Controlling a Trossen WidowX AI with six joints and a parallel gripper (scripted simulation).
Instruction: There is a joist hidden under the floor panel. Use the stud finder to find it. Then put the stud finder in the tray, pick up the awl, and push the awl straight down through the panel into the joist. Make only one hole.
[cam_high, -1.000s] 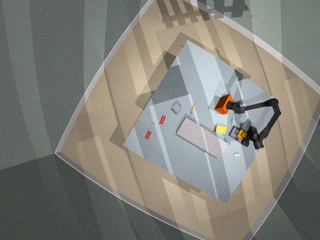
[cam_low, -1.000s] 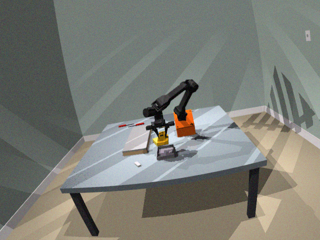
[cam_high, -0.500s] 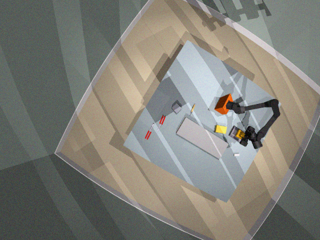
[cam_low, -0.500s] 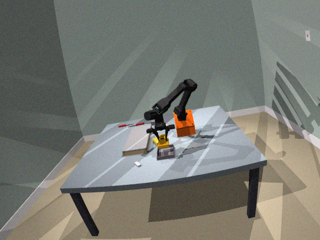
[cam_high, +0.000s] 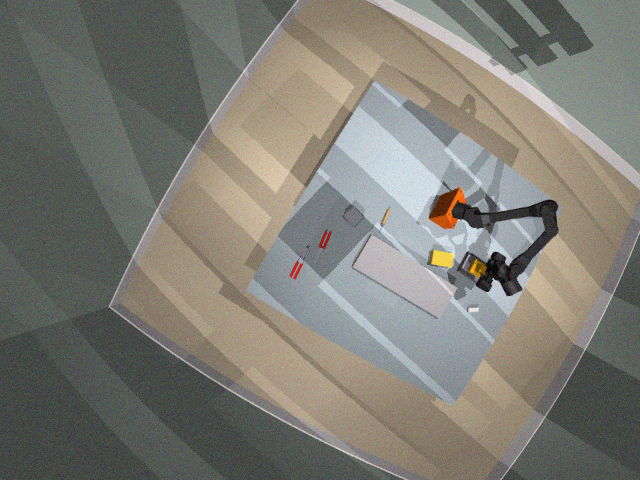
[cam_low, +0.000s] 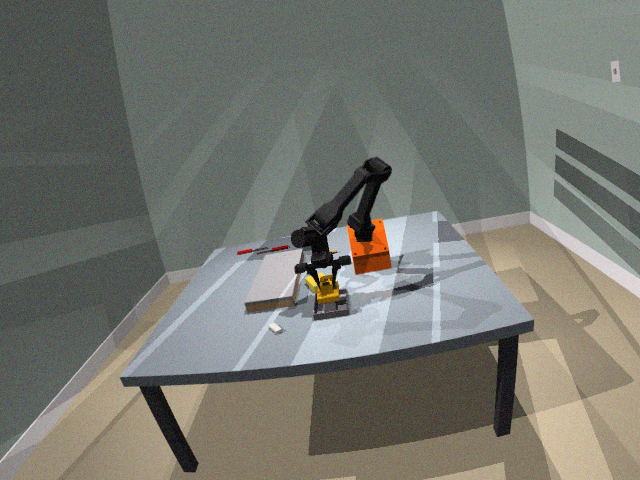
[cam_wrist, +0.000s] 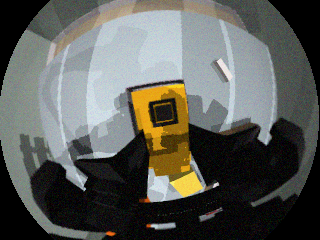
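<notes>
My gripper (cam_high: 483, 269) (cam_low: 326, 285) (cam_wrist: 164, 127) is shut on the yellow-orange stud finder (cam_high: 476, 267) (cam_low: 327, 296) (cam_wrist: 167, 134), with its black square facing the wrist camera. The stud finder is upright within the outline of the grey tray (cam_low: 331, 314); whether it touches the tray floor I cannot tell. The pale floor panel (cam_high: 403, 276) (cam_low: 273, 276) lies beside the tray, and the joist is hidden. The awl (cam_high: 386, 215) (cam_low: 333, 252), with an orange-yellow handle and thin dark shaft, lies beyond the panel, near the arm's base side.
A yellow block (cam_high: 442, 258) (cam_low: 311, 282) (cam_wrist: 186, 183) lies between tray and panel. A small white block (cam_high: 473, 310) (cam_low: 275, 328) (cam_wrist: 222, 70) lies near the tray. Two red-handled tools (cam_high: 325, 239) (cam_high: 296, 270) and a grey block (cam_high: 353, 215) lie past the panel's far end. The orange base (cam_high: 447, 209) (cam_low: 369, 248) stands behind.
</notes>
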